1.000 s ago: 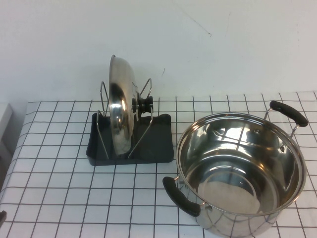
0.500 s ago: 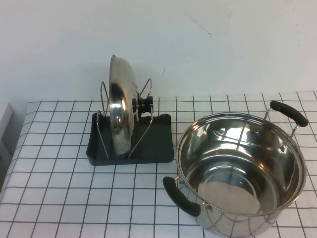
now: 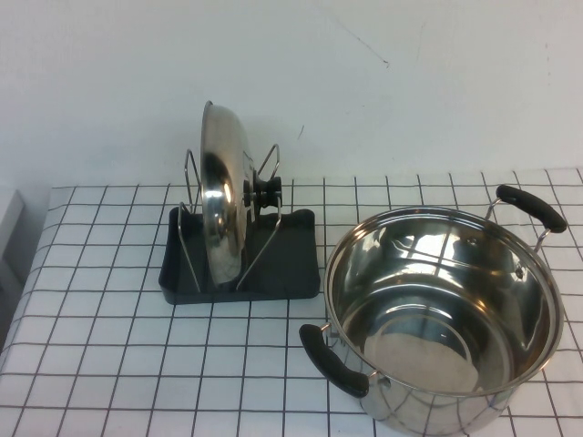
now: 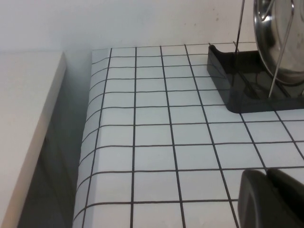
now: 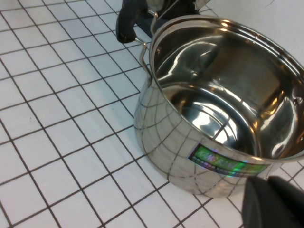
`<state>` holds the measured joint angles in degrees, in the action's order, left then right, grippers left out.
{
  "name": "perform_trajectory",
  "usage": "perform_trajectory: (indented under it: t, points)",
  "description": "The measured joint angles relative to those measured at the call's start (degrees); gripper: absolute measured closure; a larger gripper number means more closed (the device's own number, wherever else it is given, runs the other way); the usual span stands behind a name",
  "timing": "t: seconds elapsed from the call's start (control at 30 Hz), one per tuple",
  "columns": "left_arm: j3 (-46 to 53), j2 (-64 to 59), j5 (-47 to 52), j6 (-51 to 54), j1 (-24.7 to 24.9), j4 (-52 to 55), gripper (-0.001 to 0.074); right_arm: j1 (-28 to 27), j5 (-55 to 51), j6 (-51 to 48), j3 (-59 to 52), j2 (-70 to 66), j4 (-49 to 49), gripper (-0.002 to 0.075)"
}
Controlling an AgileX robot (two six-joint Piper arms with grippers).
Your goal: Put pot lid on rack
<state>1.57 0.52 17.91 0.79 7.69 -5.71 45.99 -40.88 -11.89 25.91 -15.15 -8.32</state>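
The shiny steel pot lid (image 3: 219, 196) stands on edge in the wire loops of the dark grey rack (image 3: 282, 264) at the back left of the tiled table, its black knob (image 3: 266, 193) facing right. Neither gripper shows in the high view. In the left wrist view my left gripper (image 4: 267, 178) is shut and empty, low over the tiles, well away from the rack (image 4: 242, 85) and lid (image 4: 280, 38). In the right wrist view my right gripper (image 5: 268, 183) is shut and empty beside the pot's outer wall.
The deep steel pot (image 3: 437, 309) with two black handles stands at the front right and takes up the right part of the right wrist view (image 5: 223, 95). The table's left edge (image 4: 88, 156) drops to a gap beside a white counter (image 4: 23, 118). A white wall stands behind.
A dark gripper tip at the high view's bottom left corner one second ago has gone out of view. The lid, rack and pot have not moved.
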Motion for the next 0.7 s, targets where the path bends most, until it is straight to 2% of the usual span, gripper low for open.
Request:
perform_trajectory:
  t: [0.4, 0.7]
  points:
    - [-0.1, 0.0, 0.5, -0.3, -1.1, 0.3, 0.0736, 0.0, 0.0, 0.0, 0.0, 0.0, 0.0, 0.0727]
    - [-0.2, 0.0, 1.0, 0.2, 2.1, 0.7, 0.0736, 0.0, 0.0, 0.1, 0.0, 0.0, 0.0, 0.0727]
